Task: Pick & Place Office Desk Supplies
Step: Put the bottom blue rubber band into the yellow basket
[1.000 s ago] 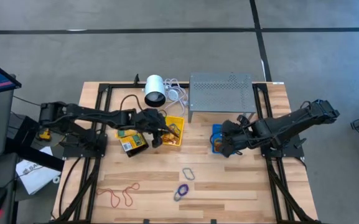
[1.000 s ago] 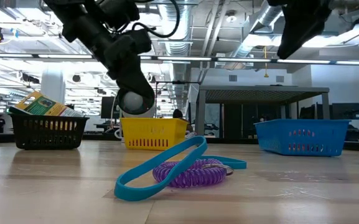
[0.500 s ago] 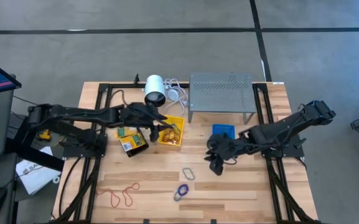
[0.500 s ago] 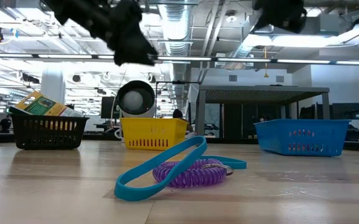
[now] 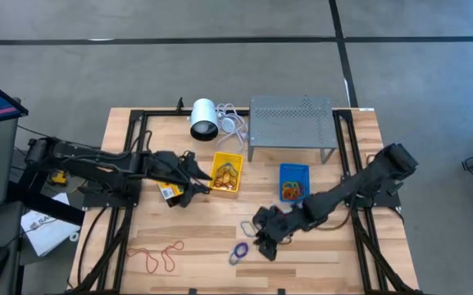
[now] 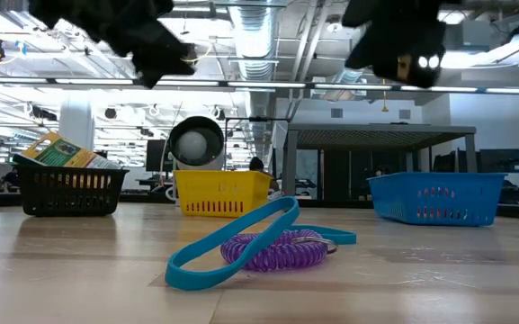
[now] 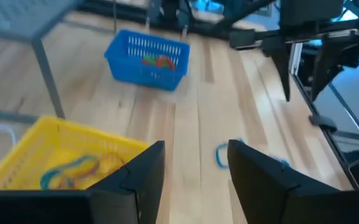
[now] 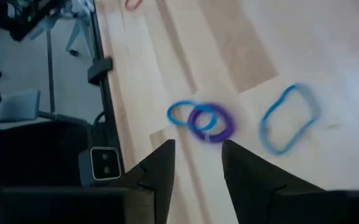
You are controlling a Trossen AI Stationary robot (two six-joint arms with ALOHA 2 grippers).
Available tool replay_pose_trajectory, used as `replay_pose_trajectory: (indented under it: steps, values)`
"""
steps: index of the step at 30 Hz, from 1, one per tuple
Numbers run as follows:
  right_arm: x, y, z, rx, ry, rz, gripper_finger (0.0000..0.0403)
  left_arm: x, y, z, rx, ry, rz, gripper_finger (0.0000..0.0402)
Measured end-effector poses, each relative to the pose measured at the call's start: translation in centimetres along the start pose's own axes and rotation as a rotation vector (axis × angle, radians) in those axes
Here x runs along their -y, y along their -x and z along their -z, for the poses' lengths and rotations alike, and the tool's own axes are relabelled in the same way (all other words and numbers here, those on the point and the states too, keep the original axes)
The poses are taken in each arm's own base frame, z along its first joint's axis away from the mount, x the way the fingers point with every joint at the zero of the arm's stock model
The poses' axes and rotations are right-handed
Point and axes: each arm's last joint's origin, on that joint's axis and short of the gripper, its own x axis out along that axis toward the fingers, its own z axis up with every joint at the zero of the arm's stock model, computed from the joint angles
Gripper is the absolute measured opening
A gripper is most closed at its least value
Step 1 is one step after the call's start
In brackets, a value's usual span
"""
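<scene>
A blue rubber-band loop (image 5: 247, 229) and a purple coiled band (image 5: 239, 250) lie flat on the wooden table near its front. Red bands (image 5: 158, 255) lie toward the front left. My right gripper (image 5: 266, 246) hovers open just right of the purple band (image 8: 211, 121), touching nothing. My left gripper (image 5: 197, 190) hangs open above the table between the black bin (image 5: 173, 185) with its packets and the yellow bin (image 5: 226, 174), holding nothing. The yellow bin (image 7: 55, 155) holds bands, and so does the blue bin (image 5: 293, 182).
A white cylinder (image 5: 204, 120) with a white cable and a grey perforated stand (image 5: 292, 124) sit along the far edge. Black frame rails run down both sides of the table. Bare wood lies between the bins and the bands.
My left gripper has drawn back from over the yellow bin toward the table's left edge and risen. My right gripper has swung from the blue bin toward the near edge and left, sinking and tipping downward over the blue and purple bands.
</scene>
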Motion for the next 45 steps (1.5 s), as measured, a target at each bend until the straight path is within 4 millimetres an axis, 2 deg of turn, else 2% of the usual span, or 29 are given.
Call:
replay_pose_trajectory:
  steps: [6,9,12,18,27,37,45]
  values:
    - [-0.1,-4.3,1.2,-0.066,-0.085,-0.080,0.0165,0.6,0.1,1.1,-0.018,0.001,0.027,0.0163]
    - [-0.2,-5.6,1.2,-0.054,-0.152,-0.132,0.0193,1.1,0.1,1.1,0.001,-0.010,0.052,0.0163]
    - [0.3,-6.5,1.8,-0.080,-0.172,-0.092,0.0208,1.3,0.2,1.0,0.015,-0.016,0.065,0.0163]
    - [0.9,-7.0,2.1,-0.051,-0.180,-0.012,0.0200,1.4,0.5,0.9,0.027,-0.022,0.071,0.0163]
    - [1.6,-7.3,1.5,-0.035,-0.158,0.006,0.0173,1.5,0.5,0.6,0.065,-0.043,0.078,0.0163]
    - [1.7,-7.4,1.1,-0.018,-0.142,-0.005,0.0170,1.5,0.5,0.5,0.066,-0.044,0.078,0.0163]
    - [1.9,-8.4,1.3,-0.008,-0.147,-0.026,0.0170,1.5,0.5,0.4,0.076,-0.043,0.080,0.0163]
